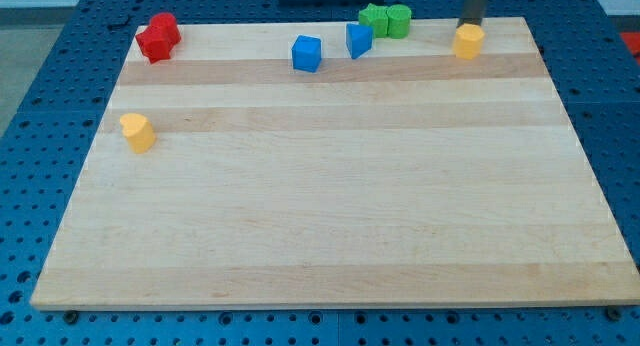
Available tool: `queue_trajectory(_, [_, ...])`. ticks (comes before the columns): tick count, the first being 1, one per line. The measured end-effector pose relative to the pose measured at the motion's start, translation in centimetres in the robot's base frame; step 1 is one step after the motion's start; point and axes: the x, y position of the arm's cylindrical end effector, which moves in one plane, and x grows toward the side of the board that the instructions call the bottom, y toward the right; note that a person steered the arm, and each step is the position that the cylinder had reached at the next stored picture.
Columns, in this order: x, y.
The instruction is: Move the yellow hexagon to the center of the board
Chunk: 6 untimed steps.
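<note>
A yellow hexagon block [467, 42] sits near the board's top edge at the view's upper right. My dark rod comes down from the top of the view, and my tip [470, 27] is right at the top side of this block, touching it or nearly so. A second yellow block [137, 132], with a rounded shape I cannot make out, stands near the board's left edge, far from my tip.
Two red blocks [158, 38] sit together at the top left corner. A blue cube [307, 53] and another blue block [359, 39] lie at the top middle. Two green blocks [386, 20] sit at the top edge. The wooden board [330, 206] lies on a blue perforated table.
</note>
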Motion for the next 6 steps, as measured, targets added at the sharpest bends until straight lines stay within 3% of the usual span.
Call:
queue_trajectory(2, [5.3, 2.1])
queue_trajectory(5, [0.3, 0.3])
queue_trajectory(6, [5.1, -3.5])
